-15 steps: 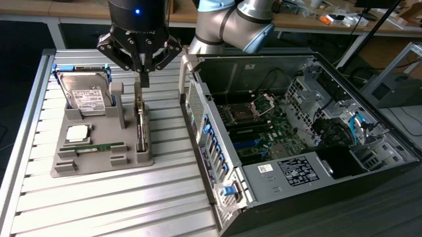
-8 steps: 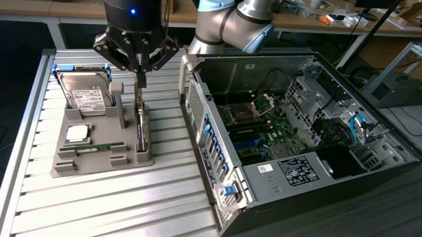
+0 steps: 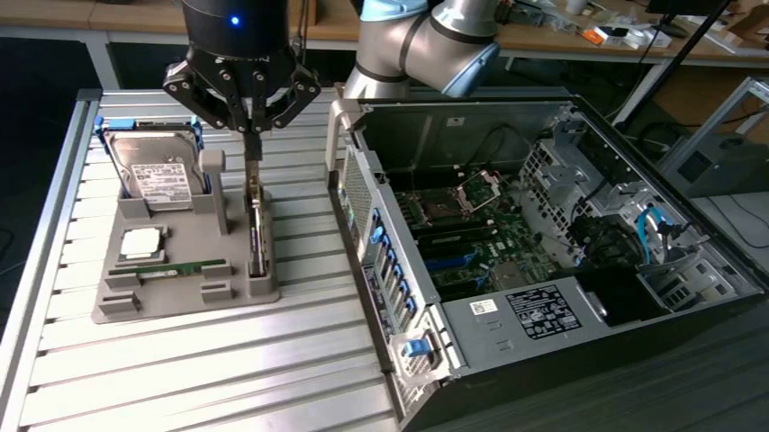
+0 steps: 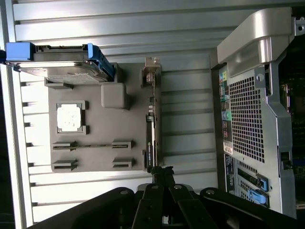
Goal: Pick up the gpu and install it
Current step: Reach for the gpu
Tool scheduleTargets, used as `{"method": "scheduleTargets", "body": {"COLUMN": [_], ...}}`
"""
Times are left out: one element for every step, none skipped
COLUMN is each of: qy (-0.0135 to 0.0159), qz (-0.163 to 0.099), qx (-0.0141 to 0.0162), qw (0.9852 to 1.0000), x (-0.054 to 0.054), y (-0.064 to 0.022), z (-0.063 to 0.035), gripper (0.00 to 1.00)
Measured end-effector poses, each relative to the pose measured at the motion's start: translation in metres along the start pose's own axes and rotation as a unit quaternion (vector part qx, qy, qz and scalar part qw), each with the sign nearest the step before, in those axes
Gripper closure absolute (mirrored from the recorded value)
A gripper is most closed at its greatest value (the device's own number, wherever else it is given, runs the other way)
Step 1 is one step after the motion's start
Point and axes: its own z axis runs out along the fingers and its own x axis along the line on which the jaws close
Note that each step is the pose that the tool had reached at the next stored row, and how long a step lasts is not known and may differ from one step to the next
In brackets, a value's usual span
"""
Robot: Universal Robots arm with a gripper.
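The gpu [image 3: 256, 225] stands on edge in a slot on the side of a grey holder tray [image 3: 180, 301] nearest the computer case. It is a thin green card with a black block. In the wrist view the gpu [image 4: 150, 129] shows edge-on, its silver bracket at the far end. My gripper [image 3: 250, 129] hangs above the tray, over one end of the card, fingers shut and pointing down with nothing between them. The wrist view has the gripper [image 4: 162, 172] just past the card's near end.
The tray [image 4: 100, 129] also carries a silver hard drive [image 3: 157, 171] in a blue frame, a square processor [image 3: 140, 241] and a narrow RAM stick [image 3: 168, 268]. An open computer case [image 3: 517, 252] lies at the exterior view's right, motherboard exposed. Both rest on a slatted metal table [image 3: 180, 378].
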Motion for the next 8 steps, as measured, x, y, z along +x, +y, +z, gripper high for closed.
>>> {"method": "scheduleTargets", "body": {"qy": [0.0,0.0,0.0,0.0,0.0,0.0,0.0,0.0], "qz": [0.0,0.0,0.0,0.0,0.0,0.0,0.0,0.0], "qx": [0.0,0.0,0.0,0.0,0.0,0.0,0.0,0.0], "qw": [1.0,1.0,1.0,1.0,1.0,1.0,1.0,1.0], "x": [0.0008,0.0015,0.0022,0.0029,0.0042,0.005,0.0055,0.0065], "y": [-0.0001,-0.0001,-0.0002,-0.0002,-0.0003,-0.0004,-0.0004,-0.0005], "z": [0.0,0.0,0.0,0.0,-0.0001,-0.0001,-0.0001,-0.0001], "gripper": [0.89,0.89,0.89,0.89,0.89,0.89,0.89,0.89]}}
